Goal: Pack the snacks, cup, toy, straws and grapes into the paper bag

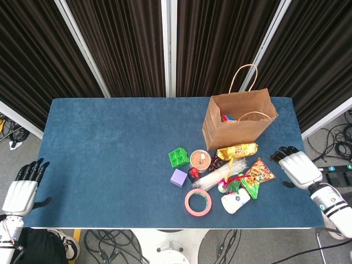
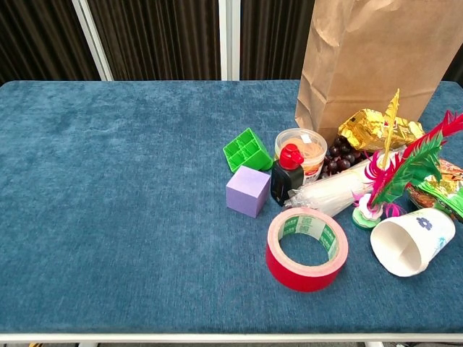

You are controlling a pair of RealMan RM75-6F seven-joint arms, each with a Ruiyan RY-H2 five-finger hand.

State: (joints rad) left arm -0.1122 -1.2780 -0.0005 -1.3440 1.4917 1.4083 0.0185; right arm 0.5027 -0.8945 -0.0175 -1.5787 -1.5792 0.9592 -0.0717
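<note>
The right robot hand [image 1: 297,167] is seen empty with its fingers apart, over the right edge of the blue surface [image 1: 110,159]; the left robot hand [image 1: 22,190] is likewise held empty and spread, off the surface's left edge. The paper bag [image 1: 237,118] stands upright beyond and to the left of the right robot hand. The gold snack packet [image 1: 237,150], red snack packet [image 1: 260,171], feathered toy [image 2: 405,170], straws [image 2: 333,191], grapes [image 2: 338,159] and tipped paper cup [image 2: 411,241] are clustered just left of that hand.

Matt paper bag [image 2: 369,58] (glossy foil snack [image 2: 376,128])

Brown bag [image 1: 236,118]; red tape [image 2: 307,248]; purple cube [image 2: 248,191] (plain).
</note>
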